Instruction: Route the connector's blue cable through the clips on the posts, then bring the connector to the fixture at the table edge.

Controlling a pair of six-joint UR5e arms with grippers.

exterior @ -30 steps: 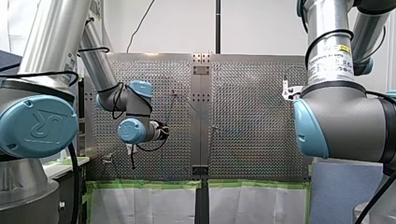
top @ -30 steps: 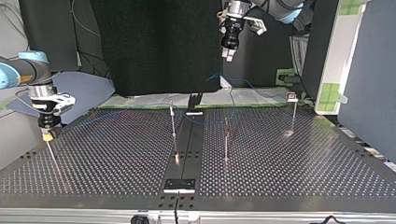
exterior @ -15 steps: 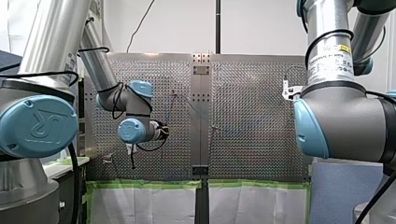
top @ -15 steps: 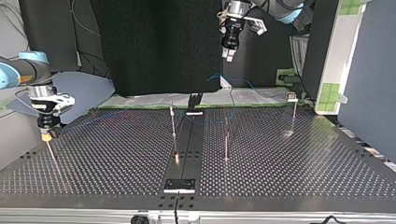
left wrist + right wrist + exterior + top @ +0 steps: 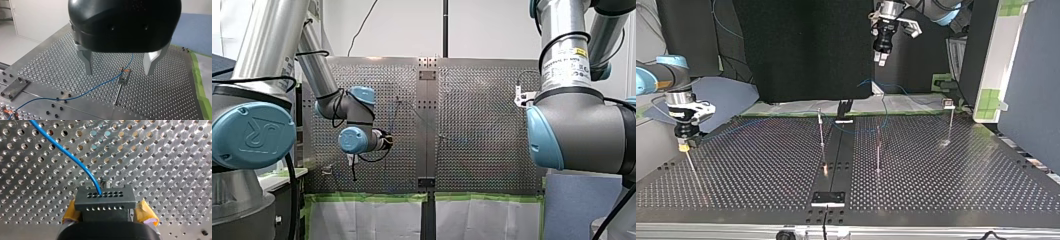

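Pinched between the yellow pads (image 5: 147, 215) of my right gripper (image 5: 107, 213): the connector (image 5: 105, 199), blue cable (image 5: 68, 158) curving away ahead of it. Spread wide and holding nothing: my left gripper (image 5: 118, 65) (metal fingers), with a post (image 5: 120, 83) ahead between the fingers, cable passing through its clip (image 5: 124, 71).

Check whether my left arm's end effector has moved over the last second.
No. In the top view my left end effector hangs where it was, right beside the same edge of the black panel.
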